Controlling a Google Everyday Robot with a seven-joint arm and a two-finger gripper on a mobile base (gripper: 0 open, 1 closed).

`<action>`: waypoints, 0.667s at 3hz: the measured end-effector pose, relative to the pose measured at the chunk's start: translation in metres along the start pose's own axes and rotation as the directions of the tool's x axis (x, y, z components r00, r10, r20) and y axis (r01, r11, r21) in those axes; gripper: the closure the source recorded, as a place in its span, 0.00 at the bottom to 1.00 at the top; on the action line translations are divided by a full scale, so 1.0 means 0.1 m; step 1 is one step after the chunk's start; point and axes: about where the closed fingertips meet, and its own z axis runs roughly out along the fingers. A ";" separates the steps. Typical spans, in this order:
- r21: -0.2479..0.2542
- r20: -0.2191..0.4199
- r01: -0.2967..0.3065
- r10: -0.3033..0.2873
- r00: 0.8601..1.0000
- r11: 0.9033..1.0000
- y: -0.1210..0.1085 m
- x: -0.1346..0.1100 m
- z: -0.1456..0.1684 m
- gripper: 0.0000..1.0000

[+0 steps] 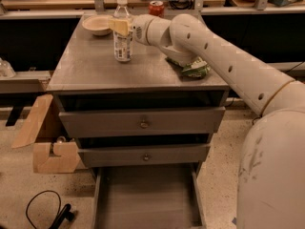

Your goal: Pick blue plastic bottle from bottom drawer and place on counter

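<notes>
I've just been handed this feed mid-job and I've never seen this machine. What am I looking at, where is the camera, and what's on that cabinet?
There is one view only, looking down at the front of a grey cabinet; where the camera is mounted isn't known. The big pale tube coming in from the lower right is the robot's arm. Its tip, the gripper, is at the upper part of the blue plastic bottle, which stands upright on the counter. I cannot tell whether the gripper is clamping it. Also up there are a pale bowl behind the bottle, a green packet beneath the arm, and a red soda can at or just past the back edge. The bottom drawer is pulled open. A cardboard box sits on the floor to the left.
</notes>
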 end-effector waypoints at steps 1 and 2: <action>0.000 0.000 0.000 0.000 1.000 1.000 0.00 -0.01 0.00 0.12; -0.003 0.000 0.000 0.000 1.000 1.000 0.02 0.00 0.01 0.00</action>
